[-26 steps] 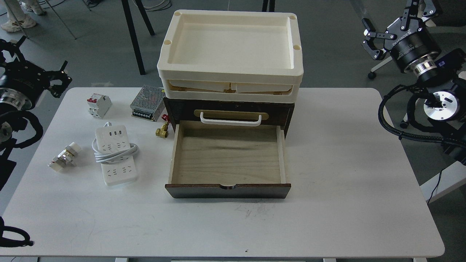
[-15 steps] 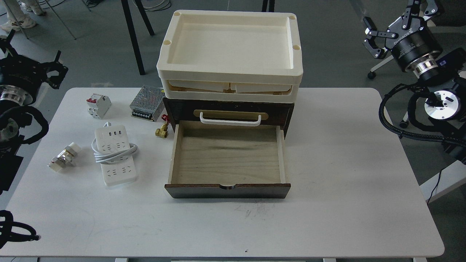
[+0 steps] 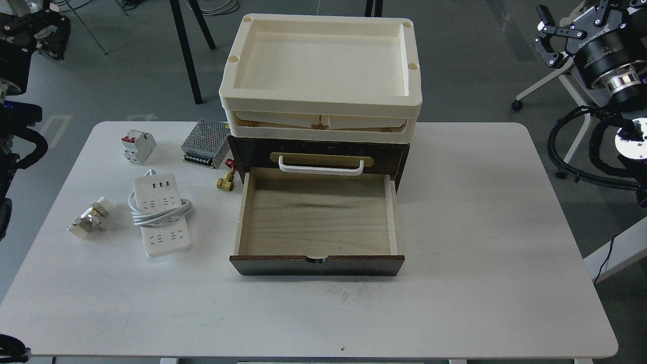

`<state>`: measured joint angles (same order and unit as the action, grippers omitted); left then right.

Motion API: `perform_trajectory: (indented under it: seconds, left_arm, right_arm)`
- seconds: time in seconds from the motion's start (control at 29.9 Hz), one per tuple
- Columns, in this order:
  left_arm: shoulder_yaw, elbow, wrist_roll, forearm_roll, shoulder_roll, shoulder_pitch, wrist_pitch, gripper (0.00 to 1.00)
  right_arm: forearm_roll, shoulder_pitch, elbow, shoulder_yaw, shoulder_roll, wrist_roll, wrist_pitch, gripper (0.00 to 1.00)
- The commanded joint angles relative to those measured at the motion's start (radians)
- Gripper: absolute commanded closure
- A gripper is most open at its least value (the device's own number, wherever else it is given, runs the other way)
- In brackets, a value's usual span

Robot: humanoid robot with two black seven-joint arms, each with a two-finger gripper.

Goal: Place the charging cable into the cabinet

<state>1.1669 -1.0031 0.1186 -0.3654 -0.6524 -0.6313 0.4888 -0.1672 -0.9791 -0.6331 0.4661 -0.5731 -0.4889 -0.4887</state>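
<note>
White charging cable lies left of the open cabinet; right gripper spread (left gripper possibly open, unclear).

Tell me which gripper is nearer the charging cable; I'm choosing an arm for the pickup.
Left. The left gripper hangs up off the table's far-left corner, on the same side as the charging cable. The right gripper is past the cabinet, off the far-right corner.
</note>
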Motion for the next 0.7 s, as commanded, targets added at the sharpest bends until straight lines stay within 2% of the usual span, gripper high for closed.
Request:
perform_trajectory:
  seconds: [0.0,0.13,0.23,0.37,0.47,0.5,0.57,0.64,0.67]
  left_arm:
    - [-0.006,-0.146,0.000,0.171,-0.090,0.007,0.000,0.00]
    - [0.025,-0.210,0.003,0.585,-0.119,0.012,0.000,0.00]
    - [0.108,-0.259,0.010,0.959,-0.121,0.030,0.000,0.00]
    - [0.198,-0.397,0.067,1.363,-0.138,0.125,0.000,0.00]
    - [0.204,-0.514,0.137,1.642,-0.180,0.180,0.000,0.00]
    - [0.203,-0.552,0.174,1.734,-0.219,0.211,0.000,0.00]
    - [0.188,-0.612,0.277,1.920,-0.285,0.271,0.000,0.00]
    - [0.150,-0.631,0.344,2.083,-0.314,0.301,0.000,0.00]
    - [0.116,-0.631,0.360,2.162,-0.316,0.305,0.000,0.01]
  right_arm:
    - [-0.003,0.016,-0.007,0.012,-0.010,0.000,0.000,0.00]
    - [-0.003,0.054,-0.072,0.023,-0.060,0.000,0.000,0.00]
    - [-0.003,0.101,-0.176,0.026,-0.131,0.000,0.000,0.00]
    - [-0.003,0.141,-0.275,0.040,-0.198,0.000,0.000,0.00]
    - [-0.003,0.164,-0.278,0.054,-0.206,0.000,0.000,0.00]
    - [-0.003,0.168,-0.275,0.058,-0.209,0.000,0.000,0.00]
    - [-0.003,0.177,-0.274,0.065,-0.220,0.000,0.000,0.00]
    - [-0.003,0.184,-0.272,0.065,-0.221,0.000,0.000,0.00]
    - [-0.003,0.186,-0.270,0.065,-0.221,0.000,0.000,0.00]
